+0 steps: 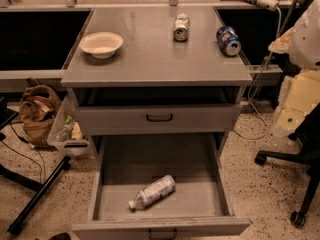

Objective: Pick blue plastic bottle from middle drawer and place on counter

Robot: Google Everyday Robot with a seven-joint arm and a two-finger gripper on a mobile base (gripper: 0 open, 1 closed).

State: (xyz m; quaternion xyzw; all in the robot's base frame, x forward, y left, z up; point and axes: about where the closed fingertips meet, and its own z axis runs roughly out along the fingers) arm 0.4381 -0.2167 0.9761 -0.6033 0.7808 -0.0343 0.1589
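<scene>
Closest to us is the middle drawer [96, 194]. It is pulled far out and sits low, near the speckled floor [260, 184]. Its front panel has a dark handle [162, 232] at the very bottom of the view.

The blue plastic bottle [152, 191] lies on its side on the flat floor of this drawer, toward the front. Its white cap points to the front left. It touches none of the drawer walls.

Above and behind is the upper drawer [210, 118], with a black handle [159, 117] on its front. There is a dark gap between it and the top.

Next comes the counter [150, 64], the wide grey top of the cabinet. A white bowl [101, 44] sits on its left side. A silver can [181, 27] is near the back middle. A blue can [228, 40] lies on its side near the right edge. The bowl and the two cans are well apart from each other.

On the floor to the left are a brown bag [37, 111] and a clear bin [67, 131], just beside the cabinet. On the right is the dark wheeled foot of a chair [295, 184].

The gripper is in the picture at the right edge, wide open and holding nothing.
</scene>
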